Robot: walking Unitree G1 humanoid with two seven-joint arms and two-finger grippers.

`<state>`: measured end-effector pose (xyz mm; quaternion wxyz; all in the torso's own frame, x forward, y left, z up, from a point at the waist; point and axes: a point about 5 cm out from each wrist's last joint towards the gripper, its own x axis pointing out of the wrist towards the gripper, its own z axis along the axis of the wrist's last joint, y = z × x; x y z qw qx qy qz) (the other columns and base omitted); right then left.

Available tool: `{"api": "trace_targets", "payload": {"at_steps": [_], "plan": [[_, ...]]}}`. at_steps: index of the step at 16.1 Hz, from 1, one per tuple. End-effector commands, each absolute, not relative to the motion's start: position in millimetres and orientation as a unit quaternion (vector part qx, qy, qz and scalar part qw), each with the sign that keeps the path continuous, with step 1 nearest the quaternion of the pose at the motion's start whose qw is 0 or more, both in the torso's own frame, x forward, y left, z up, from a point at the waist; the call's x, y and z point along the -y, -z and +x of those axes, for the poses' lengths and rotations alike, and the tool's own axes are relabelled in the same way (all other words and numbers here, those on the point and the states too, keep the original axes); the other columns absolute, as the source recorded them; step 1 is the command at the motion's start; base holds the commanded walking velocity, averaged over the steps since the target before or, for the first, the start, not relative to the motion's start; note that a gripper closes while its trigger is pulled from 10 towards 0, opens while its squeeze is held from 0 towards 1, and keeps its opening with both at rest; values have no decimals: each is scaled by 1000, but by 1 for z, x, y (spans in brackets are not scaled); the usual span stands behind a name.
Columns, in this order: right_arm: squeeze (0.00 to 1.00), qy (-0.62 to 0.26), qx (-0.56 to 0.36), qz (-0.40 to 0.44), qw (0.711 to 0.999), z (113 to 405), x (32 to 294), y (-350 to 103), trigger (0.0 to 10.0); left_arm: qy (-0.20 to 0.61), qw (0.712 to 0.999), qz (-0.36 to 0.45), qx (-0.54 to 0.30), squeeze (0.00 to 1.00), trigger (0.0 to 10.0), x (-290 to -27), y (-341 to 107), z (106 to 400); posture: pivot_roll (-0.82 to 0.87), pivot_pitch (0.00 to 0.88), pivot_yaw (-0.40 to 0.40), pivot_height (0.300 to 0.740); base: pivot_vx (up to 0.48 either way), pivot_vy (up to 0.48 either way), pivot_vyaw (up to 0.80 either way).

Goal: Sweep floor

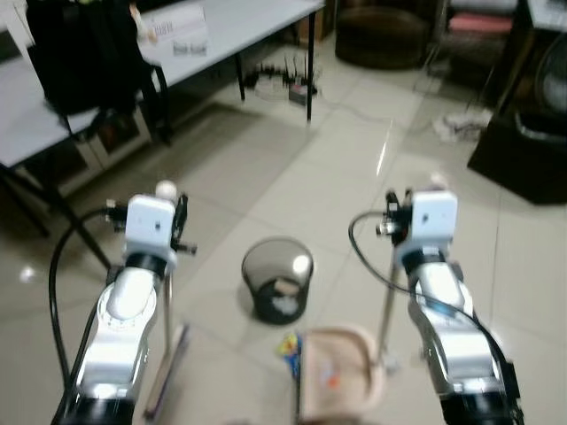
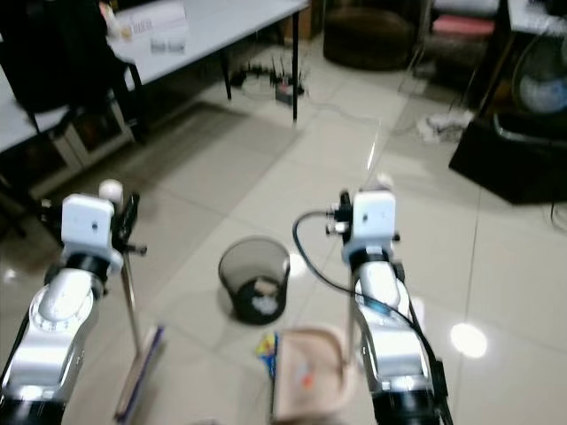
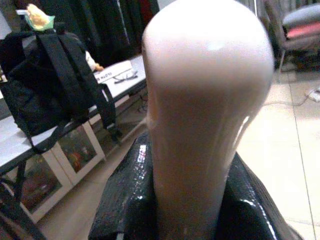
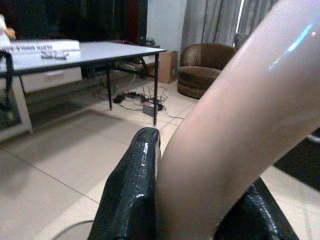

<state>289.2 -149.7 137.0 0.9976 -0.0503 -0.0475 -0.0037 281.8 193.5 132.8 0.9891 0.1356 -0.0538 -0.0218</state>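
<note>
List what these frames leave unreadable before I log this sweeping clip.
- Litter in the dustpan: head views, blurred and small, kind unclear.
- Contents of the mesh bin: head views, blurred, pale scraps only.
- Broom head: head views, run to the bottom edge.
- Floor under the left end effector: left wrist view, blocked by the broom handle.
- Box print on the table: too small.

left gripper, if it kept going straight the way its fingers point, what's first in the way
Probably something at the far side of the room, past the grey table's far end; the left gripper, shut on the broom handle, points that way over open floor. Depth is unclear.
</note>
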Motion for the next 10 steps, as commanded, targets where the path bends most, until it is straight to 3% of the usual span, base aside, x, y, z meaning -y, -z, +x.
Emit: {"api": "trace_targets", "payload": {"at_steps": [1, 3, 5, 10], "plan": [[0, 10, 55, -48, 997, 287, 152, -142, 10000, 20, 987, 147, 68, 0, 10000, -195, -140, 282, -31, 44, 85, 740, 0, 356, 0], [0, 13, 52, -49, 997, 285, 153, -141, 10000, 22, 987, 147, 65, 0, 10000, -195, -139, 282, -35, 46, 88, 740, 0, 352, 0], [0, 11, 55, -58, 997, 284, 154, -142, 10000, 34, 983, 168, 71, 0, 10000, -192, -140, 280, -37, 46, 85, 740, 0, 0, 0], [0, 11, 52, -70, 996, 287, 156, -144, 10000, 31, 982, 171, 73, 0, 10000, -188, -139, 281, -40, 43, 76, 740, 0, -480, 0]]}}
